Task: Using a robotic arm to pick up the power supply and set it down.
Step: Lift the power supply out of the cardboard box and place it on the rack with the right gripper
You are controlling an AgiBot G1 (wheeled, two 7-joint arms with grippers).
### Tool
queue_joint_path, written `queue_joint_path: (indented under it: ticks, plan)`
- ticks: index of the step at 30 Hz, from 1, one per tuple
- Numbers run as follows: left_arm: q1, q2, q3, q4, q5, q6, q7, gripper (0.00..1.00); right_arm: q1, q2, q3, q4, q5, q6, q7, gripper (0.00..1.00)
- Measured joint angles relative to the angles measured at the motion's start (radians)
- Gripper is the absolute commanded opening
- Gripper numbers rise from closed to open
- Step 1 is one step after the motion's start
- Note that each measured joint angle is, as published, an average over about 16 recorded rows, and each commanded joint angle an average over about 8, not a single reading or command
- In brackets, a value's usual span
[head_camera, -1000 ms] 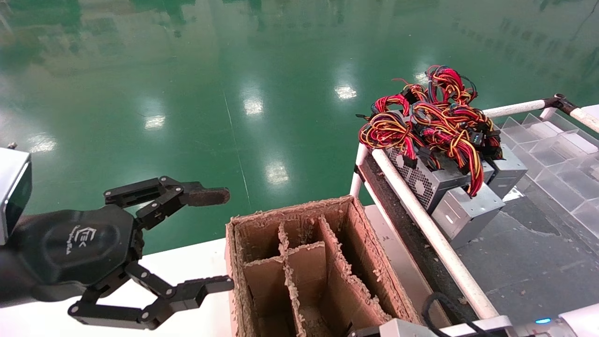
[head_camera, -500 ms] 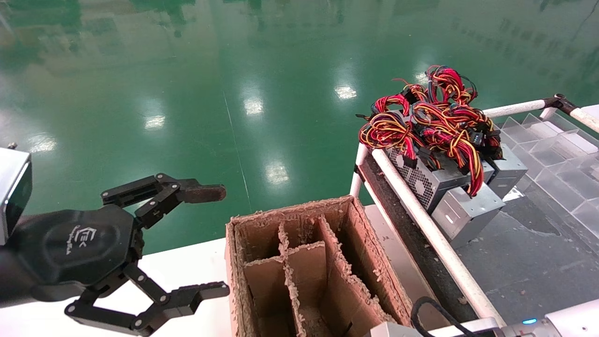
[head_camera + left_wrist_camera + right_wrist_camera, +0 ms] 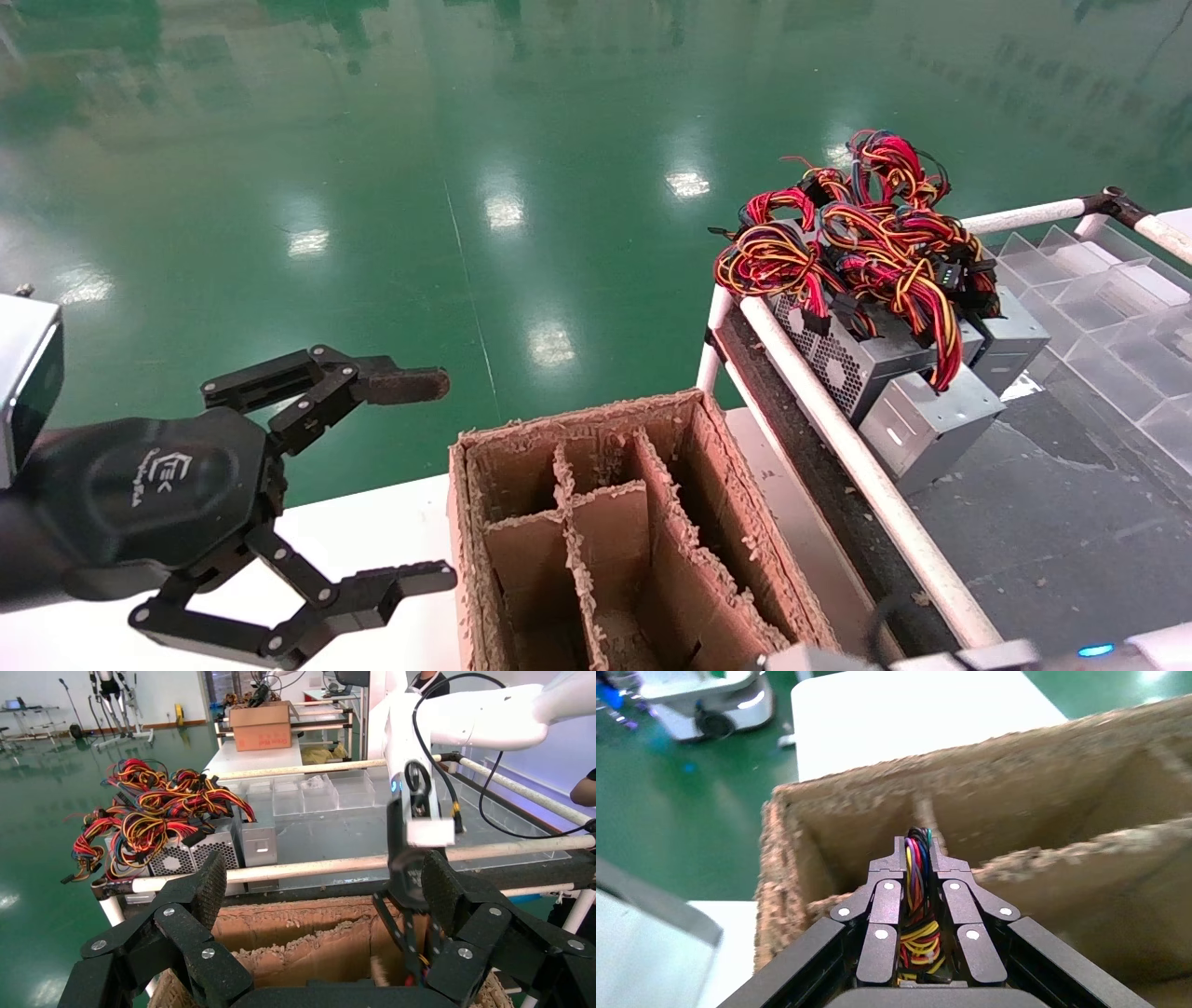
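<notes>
Head view: the left gripper (image 3: 421, 480) hangs at the robot's left, beside the box (image 3: 577, 424), its fingers spread wide and holding nothing; judged parked there to leave the box's open top free. The box is cardboard, its frayed dividers forming several compartments. To the right, the spare supplies (image 3: 917, 424) lie stacked against the rail (image 3: 838, 438) of a rack, their cable bundles (image 3: 857, 242) heaped on top, within the right arm's reach. Only a sliver of the right arm (image 3: 1145, 643) shows at the lower edge. Left wrist view: between the left gripper's spread fingers, the right gripper (image 3: 413, 969) reaches at a slant into the box on the rack side, its thin black fingers drawn close together, with a few coloured strands between them; the slanted pose lets the fingers reach between the dividers. Right wrist view: the right gripper's fingers (image 3: 947, 881) are pressed together on the wire bundle of the power supply (image 3: 916, 881), which still sits in a compartment near one end wall of the box. It is held by the cable, probably because the bundle is easier to pinch than the case. The bundle shows black, red, yellow, purple and green strands packed tight between the fingers. The metal case is hidden beneath the gripper, so how deep it sits in the compartment cannot be told.
</notes>
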State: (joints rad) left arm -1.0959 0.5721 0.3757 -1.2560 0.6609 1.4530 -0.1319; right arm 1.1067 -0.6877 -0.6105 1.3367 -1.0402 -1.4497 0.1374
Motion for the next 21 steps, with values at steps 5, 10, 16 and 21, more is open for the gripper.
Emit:
queue_joint_path:
  ticks: [5, 10, 16, 21]
  plan:
    - [0.000, 0.000, 0.000, 0.000, 0.000, 0.000, 0.000, 1.00, 0.002, 0.045, 0.050, 0.008, 0.059, 0.017, -0.019, 0.00]
    - [0.000, 0.000, 0.000, 0.000, 0.000, 0.000, 0.000, 1.00, 0.015, 0.099, 0.107, 0.015, 0.123, 0.026, -0.039, 0.00]
    - [0.000, 0.000, 0.000, 0.000, 0.000, 0.000, 0.000, 1.00, 0.038, 0.171, 0.174, 0.018, 0.191, 0.029, -0.058, 0.00]
    - [0.000, 0.000, 0.000, 0.000, 0.000, 0.000, 0.000, 1.00, 0.057, 0.233, 0.224, 0.019, 0.233, 0.033, -0.070, 0.00]
